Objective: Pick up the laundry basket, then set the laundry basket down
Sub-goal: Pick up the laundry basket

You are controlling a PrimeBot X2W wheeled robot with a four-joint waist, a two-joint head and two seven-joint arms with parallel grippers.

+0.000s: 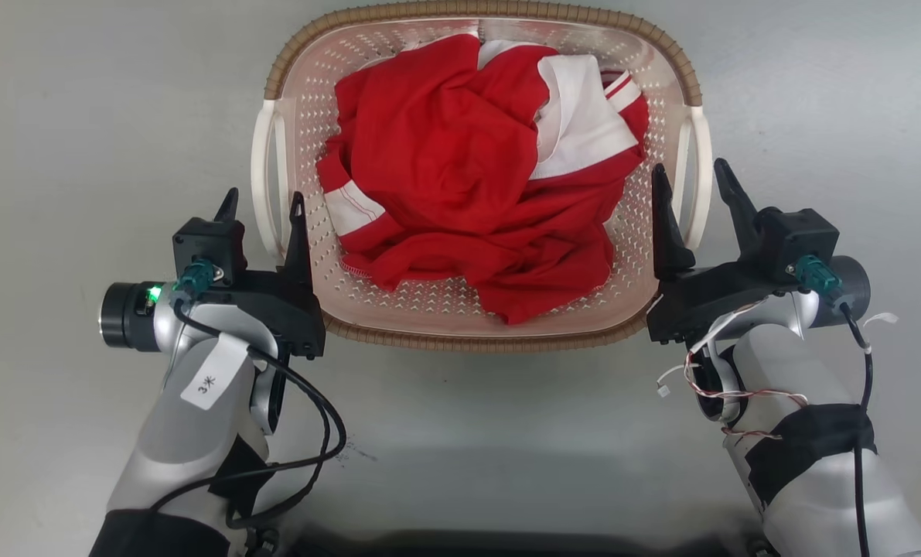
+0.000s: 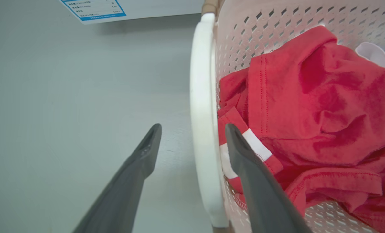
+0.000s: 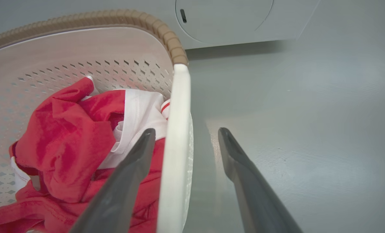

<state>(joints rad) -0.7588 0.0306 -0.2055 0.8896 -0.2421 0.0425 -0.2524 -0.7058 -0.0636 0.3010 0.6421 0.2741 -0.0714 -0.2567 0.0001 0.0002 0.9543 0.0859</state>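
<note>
Left fingers (image 1: 298,232) are spread astride the basket's (image 1: 460,340) left handle (image 1: 263,170), nothing gripped; the right handle (image 1: 704,155) is likewise straddled by the parted right fingers (image 1: 665,224). The basket (red clothes (image 1: 445,155) inside) is set on the floor (image 1: 81,116).

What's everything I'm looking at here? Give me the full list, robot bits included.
laundry basket: one, cream-pink with brown rim, between the two grippers.
handles: two, white, one on each basket side.
clothing: crumpled heap, red with white panels, inside the basket.
floor: grey, around the basket.
washer: one, pale, round door, beyond the basket.
label: one, white with blue border, on a pale panel beyond the basket.
left gripper: one, dark, open, fingers straddling the left handle.
right gripper: one, dark, open, fingers straddling the right handle.
forearms: two, silver-grey, lower corners of the head view.
</note>
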